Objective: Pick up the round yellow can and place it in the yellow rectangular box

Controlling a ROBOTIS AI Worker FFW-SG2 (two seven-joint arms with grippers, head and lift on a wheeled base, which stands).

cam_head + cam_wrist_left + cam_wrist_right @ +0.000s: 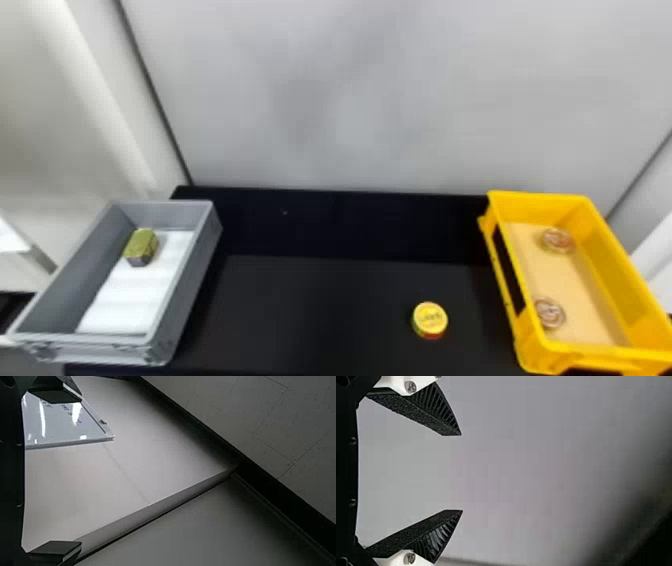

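Lowering the right gripper (462, 473), fingers spread wide, risks clipping the left rim of the yellow box (534, 345), because the can (430, 319) sits near it, toward the table's (325, 300) near edge.

The yellow rectangular box (607, 270) looks smooth plastic, the black tabletop (310, 310) matt.

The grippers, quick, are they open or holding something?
Left gripper: open, holding nothing.
Right gripper: open, holding nothing.
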